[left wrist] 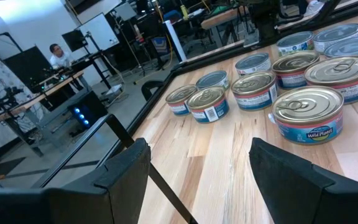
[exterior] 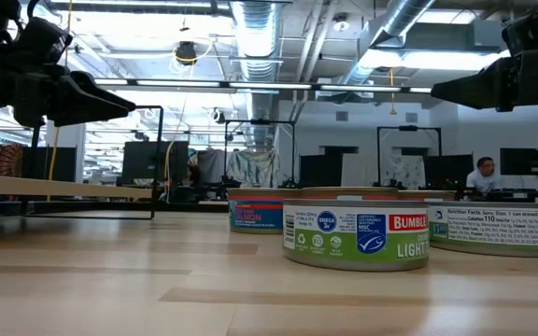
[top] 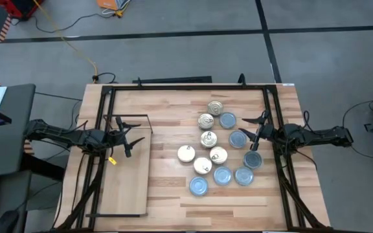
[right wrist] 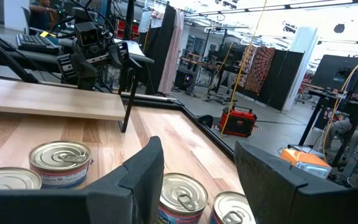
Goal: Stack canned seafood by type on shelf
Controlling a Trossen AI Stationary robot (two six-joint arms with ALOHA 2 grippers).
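Observation:
Several flat round tins [top: 215,149] stand in a loose cluster on the table's right half, gold-topped ones [top: 206,121] toward the middle and far side, pale blue-topped ones [top: 243,176] toward the right and near side. The shelf [top: 125,184], a pale board with a black wire frame [top: 133,118] at its far end, lies on the left and holds no tins. My left gripper [top: 131,138] hovers open over the shelf's far end, facing the tins [left wrist: 307,111]. My right gripper [top: 256,133] hovers open at the cluster's right edge, above a blue-topped tin [top: 237,139], touching nothing [right wrist: 197,177].
A black frame [top: 186,87] runs along the table's far side and down both sides. Bare tabletop lies between the shelf and the tins [top: 164,162] and along the near edge. In the low view the board [exterior: 63,187] stands raised above the table. People sit at desks in the room behind [exterior: 482,175].

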